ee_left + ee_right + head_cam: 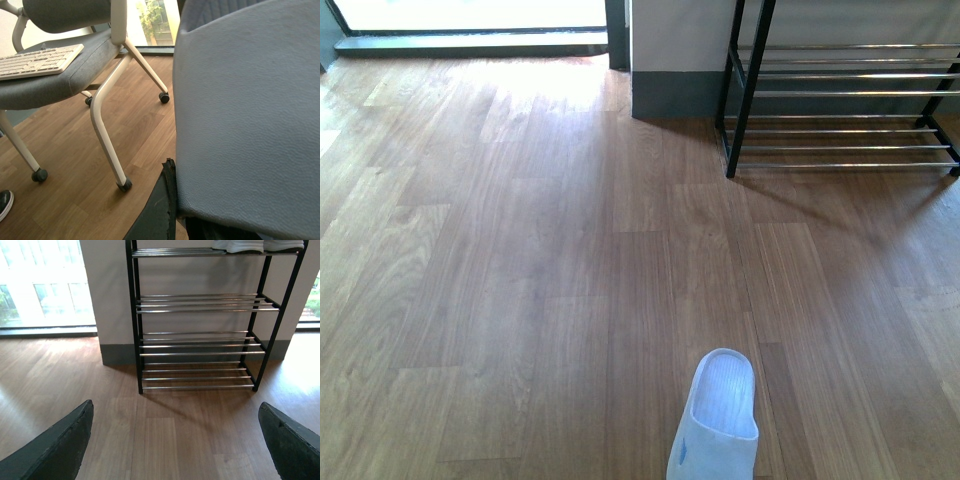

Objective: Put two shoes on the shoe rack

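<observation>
The shoe rack (197,342) stands against the wall straight ahead of my right gripper (175,406), a black frame with chrome bar tiers. On its top tier the thick white soles of two shoes (257,245) show, cut off by the frame edge. My right gripper is open with only bare floor between its dark fingers (60,442). In the front view the shoe rack (840,95) is at the far right, and neither arm shows. My left gripper (171,165) is shut, empty, and pressed close beside a grey padded chair surface (245,110).
A pale blue-white slipper (717,415) lies on the wooden floor near the front. A wheeled chair (107,115) with a white keyboard (37,61) on its seat stands by the left arm. A black shoe toe (4,202) shows at the edge. Grey skirting (675,95) runs beside the rack.
</observation>
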